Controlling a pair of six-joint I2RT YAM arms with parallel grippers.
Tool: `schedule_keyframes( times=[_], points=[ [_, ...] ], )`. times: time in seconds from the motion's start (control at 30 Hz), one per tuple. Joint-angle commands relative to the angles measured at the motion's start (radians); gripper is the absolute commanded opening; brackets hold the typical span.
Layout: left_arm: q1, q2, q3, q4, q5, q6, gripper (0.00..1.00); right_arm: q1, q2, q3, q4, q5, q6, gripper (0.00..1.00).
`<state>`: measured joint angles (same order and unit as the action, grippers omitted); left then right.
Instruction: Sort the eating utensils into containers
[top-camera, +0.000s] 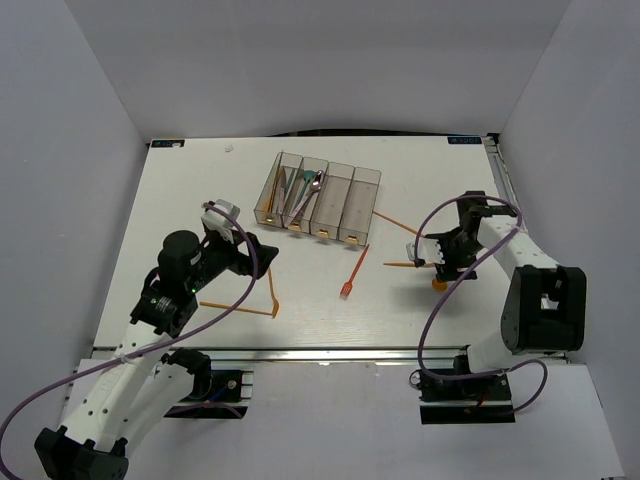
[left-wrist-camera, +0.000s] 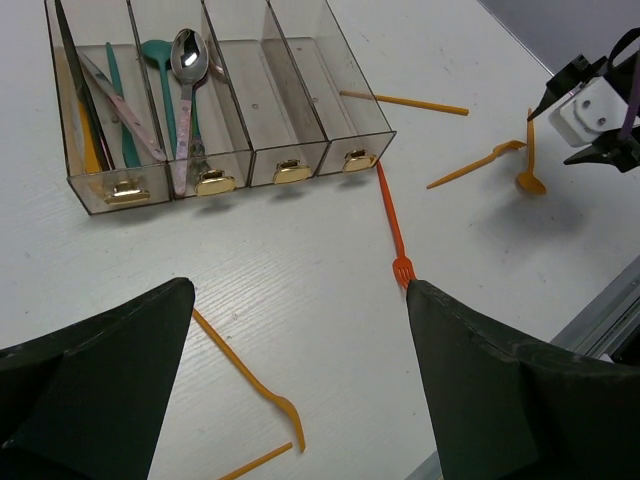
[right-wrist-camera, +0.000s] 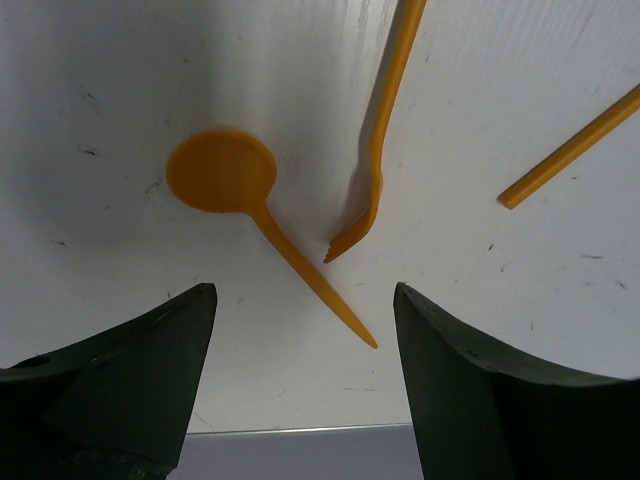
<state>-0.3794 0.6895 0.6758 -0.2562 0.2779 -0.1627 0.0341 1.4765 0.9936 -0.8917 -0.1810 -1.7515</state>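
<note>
The four joined clear containers (top-camera: 341, 208) stand at the back middle and also show in the left wrist view (left-wrist-camera: 262, 100). The two left bins hold a teal spoon (left-wrist-camera: 153, 62), a silver spoon (left-wrist-camera: 188, 60) and knives; the two right bins look empty. My left gripper (top-camera: 258, 254) is open and empty above the table, with an orange fork (left-wrist-camera: 245, 375) between its fingers' line. My right gripper (top-camera: 436, 256) is open and empty over an orange spoon (right-wrist-camera: 222, 172) and an orange fork (right-wrist-camera: 385, 120). A red-orange fork (top-camera: 354, 270) lies in front of the bins.
A thin orange stick (top-camera: 393, 222) lies right of the bins, and another (top-camera: 235, 307) lies near the front left. The table's right edge is close to my right gripper. Purple cables loop over both arms.
</note>
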Motion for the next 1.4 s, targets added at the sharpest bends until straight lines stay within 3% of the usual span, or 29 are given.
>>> schedule_keyframes(
  times=[0.0,0.5,0.6,0.63,0.67,0.73,0.9,1.17,1.23,1.37],
  points=[
    [-0.001,-0.018,0.005,0.002,0.007,0.006,0.98,-0.003,0.042,0.054,-0.041,0.093,-0.043,0.78],
    [-0.001,-0.022,0.002,0.008,-0.014,0.005,0.98,-0.054,0.283,0.079,0.091,0.208,0.007,0.64],
    [-0.001,-0.019,-0.001,0.011,-0.025,0.008,0.98,-0.060,0.294,0.044,0.115,0.209,0.006,0.49],
    [-0.001,-0.019,-0.001,0.011,-0.028,0.008,0.98,-0.060,0.289,0.033,0.122,0.209,0.004,0.34],
    [-0.001,-0.019,-0.002,0.011,-0.028,0.006,0.98,-0.060,0.285,0.019,0.126,0.209,0.000,0.27],
    [-0.001,-0.018,-0.004,0.011,-0.034,0.005,0.98,-0.062,0.262,-0.036,0.154,0.210,-0.023,0.19],
    [-0.001,-0.021,-0.008,0.017,-0.037,0.005,0.98,-0.062,0.136,-0.150,0.177,0.190,-0.077,0.10],
    [-0.001,-0.038,-0.019,0.043,-0.054,-0.032,0.98,-0.036,-0.149,-0.219,0.074,-0.021,-0.119,0.00],
    [-0.001,-0.036,-0.022,0.058,-0.028,-0.057,0.98,-0.001,-0.211,-0.179,0.044,-0.164,-0.016,0.00],
    [0.000,-0.012,-0.036,0.121,0.150,-0.106,0.98,0.102,-0.251,-0.006,0.031,-0.417,0.388,0.00]
  ],
)
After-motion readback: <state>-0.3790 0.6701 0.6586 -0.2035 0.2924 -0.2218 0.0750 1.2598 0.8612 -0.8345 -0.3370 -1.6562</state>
